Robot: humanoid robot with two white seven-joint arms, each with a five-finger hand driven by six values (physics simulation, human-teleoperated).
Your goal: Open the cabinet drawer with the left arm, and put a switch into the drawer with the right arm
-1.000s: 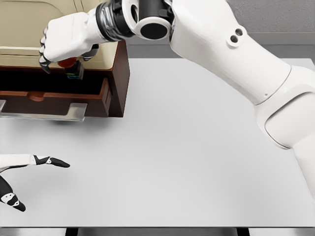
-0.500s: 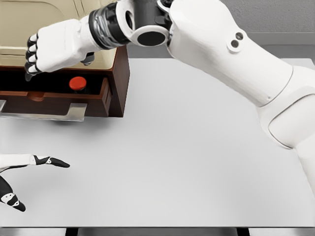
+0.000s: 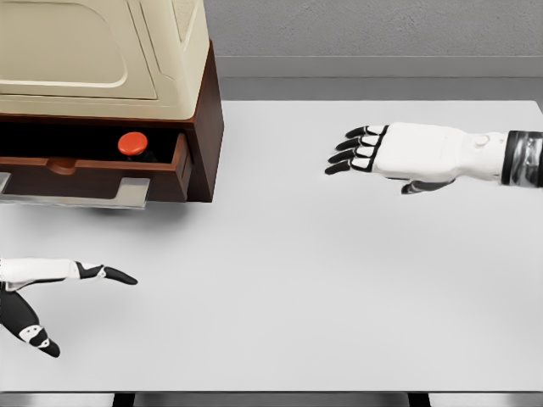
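A cream and brown cabinet (image 3: 110, 59) stands at the table's far left. Its drawer (image 3: 93, 174) is pulled out, with a metal handle (image 3: 76, 195) in front. Inside the drawer sits the switch (image 3: 132, 143), its red round button showing. My right hand (image 3: 373, 153) hovers over the table right of the middle, well away from the cabinet, fingers stretched out and holding nothing. My left hand (image 3: 51, 297) rests low at the left edge, in front of the drawer, fingers spread and empty.
The white table (image 3: 297, 280) stretches from the cabinet to the right edge. A grey wall runs behind it.
The right hand let go of the switch into the drawer, then pulled back from the cabinet to the right side of the table. The left hand shifted slightly.
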